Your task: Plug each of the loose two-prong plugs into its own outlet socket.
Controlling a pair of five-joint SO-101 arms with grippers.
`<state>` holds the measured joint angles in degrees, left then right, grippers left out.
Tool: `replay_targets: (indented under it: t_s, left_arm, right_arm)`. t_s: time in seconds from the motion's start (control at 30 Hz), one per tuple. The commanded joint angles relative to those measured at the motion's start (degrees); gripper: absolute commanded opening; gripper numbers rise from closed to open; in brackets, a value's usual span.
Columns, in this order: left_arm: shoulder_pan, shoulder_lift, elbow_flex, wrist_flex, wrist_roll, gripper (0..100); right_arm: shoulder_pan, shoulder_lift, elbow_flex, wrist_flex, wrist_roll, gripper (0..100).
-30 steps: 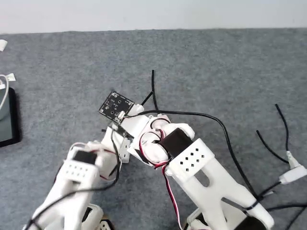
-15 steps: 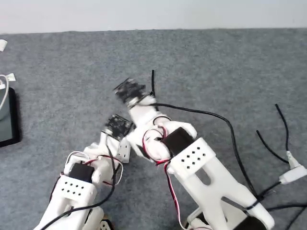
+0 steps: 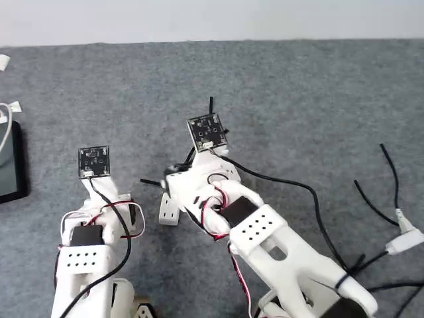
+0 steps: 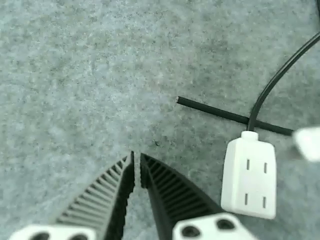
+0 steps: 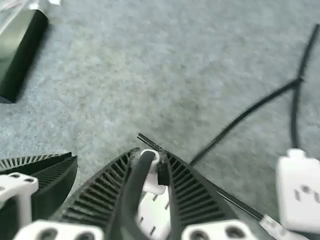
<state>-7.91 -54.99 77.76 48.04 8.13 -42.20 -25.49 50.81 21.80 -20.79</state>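
Note:
A white outlet block with two pairs of slots lies on the grey carpet; it is also in the high view and the right wrist view. My right gripper is shut on a white two-prong plug whose black cord runs back between the fingers. It hovers a short way from the outlet. My left gripper is shut with nothing in it, over bare carpet beside the outlet. A black cord leads away from the outlet's end.
A straight black cable end lies just beyond the outlet. More white plugs with black cords lie at the right edge. A black flat device sits at the left edge. The left arm and right arm stand apart.
The left arm has moved to the left, away from the outlet and the right arm. The right wrist has swung round above the outlet.

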Motion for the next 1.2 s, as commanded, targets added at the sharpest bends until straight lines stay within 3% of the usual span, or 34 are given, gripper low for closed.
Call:
replay_targets:
  t_s: [0.0,0.33,0.73,1.17]
  left_arm:
    - [-0.88,-1.05,-3.65,-1.67,0.79,1]
    - [-0.88,-1.05,-3.65,-1.67,0.7,1]
    - [-0.53,-0.79,-3.65,-1.67,0.62,1]
    - [-0.53,-0.62,-3.38,-1.67,0.62,4]
  right_arm:
    - [-0.31,5.49,-0.44,-6.2,-0.62,0.9]
    - [-0.22,10.15,-0.26,-10.24,-0.88,0.9]
    - [-0.22,-1.19,8.44,-10.42,-0.88,0.9]
    - [-0.22,-1.36,11.78,-15.43,-4.04,0.8]
